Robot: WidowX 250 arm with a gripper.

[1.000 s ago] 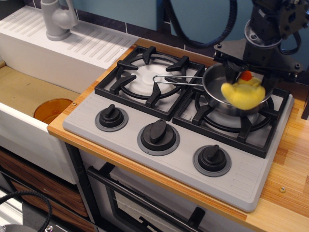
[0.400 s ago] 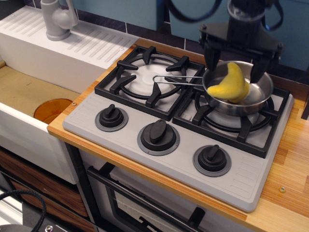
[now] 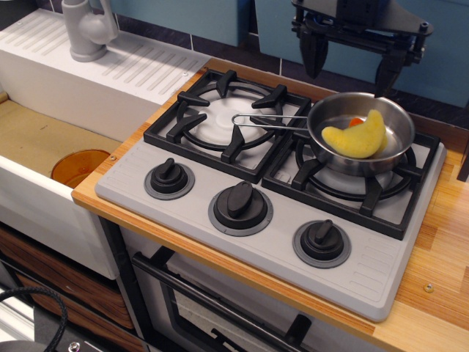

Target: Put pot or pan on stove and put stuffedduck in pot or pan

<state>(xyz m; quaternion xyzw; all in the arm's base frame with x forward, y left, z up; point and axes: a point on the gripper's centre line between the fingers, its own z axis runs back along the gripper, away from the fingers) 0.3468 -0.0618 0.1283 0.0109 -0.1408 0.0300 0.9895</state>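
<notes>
claw [image 3: 350,62] spread wide, empty, above duck [image 3: 356,138] in pan [image 3: 392,121]

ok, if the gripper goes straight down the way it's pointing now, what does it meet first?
Most likely the stuffed duck, lying in the pan on the right burner of the stove. The gripper hangs open above the pan, fingers pointing down. Depth is unclear from this single view; it could meet the pan's far rim instead.

Blue wall [image 3: 205,15], wooden counter [image 3: 440,242], white sink [image 3: 44,139], grey faucet [image 3: 88,29]
</notes>
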